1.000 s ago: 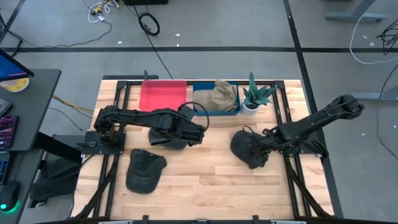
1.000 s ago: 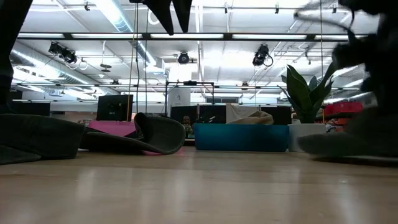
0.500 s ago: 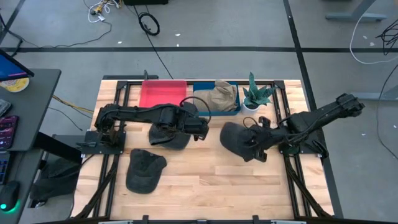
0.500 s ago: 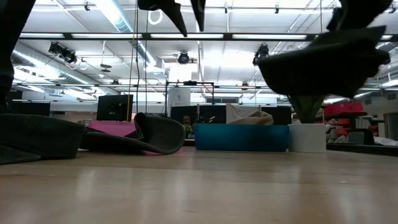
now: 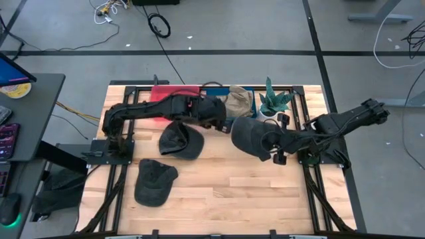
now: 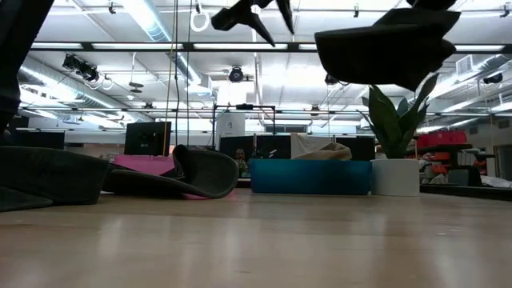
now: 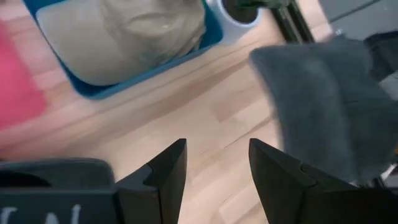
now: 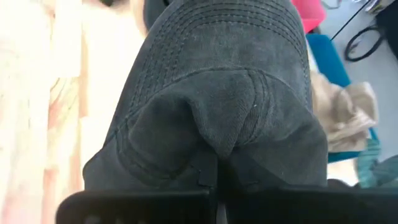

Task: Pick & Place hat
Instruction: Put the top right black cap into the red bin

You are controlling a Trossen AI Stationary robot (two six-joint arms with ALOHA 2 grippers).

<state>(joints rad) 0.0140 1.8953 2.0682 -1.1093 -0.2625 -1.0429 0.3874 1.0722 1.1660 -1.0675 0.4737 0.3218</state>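
A dark grey hat (image 5: 251, 135) hangs in the air right of the table's middle, shut in my right gripper (image 5: 274, 144); in the low view the hat (image 6: 384, 46) floats well above the wood. My left gripper (image 5: 224, 123) hovers open beside the blue bin (image 5: 247, 118), just left of the held hat. The left wrist view looks past my left gripper (image 7: 214, 163) at the tan hat (image 7: 124, 37) that lies in the bin. Two more dark hats (image 5: 180, 141) (image 5: 154, 182) lie flat on the table. My right gripper pinches a bunched fold of the hat's crown (image 8: 219, 142) between its two fingers, coming roughly level from the table's right. The hat is lifted clear of the table, and its stitched brim (image 8: 224, 28) points away from the gripper toward the table's left.
A pink tray (image 5: 163, 98) sits at the far edge, partly under my left arm. A potted plant (image 5: 272, 103) stands right of the blue bin, close behind the held hat. Bare wood lies along the near edge, right of the nearest hat.
My right gripper has lifted the grey hat off the table and carried it up and leftward toward the far edge, nearer the blue bin. My left gripper has risen and moved from beside the middle hat toward the far edge and right, to the bin.
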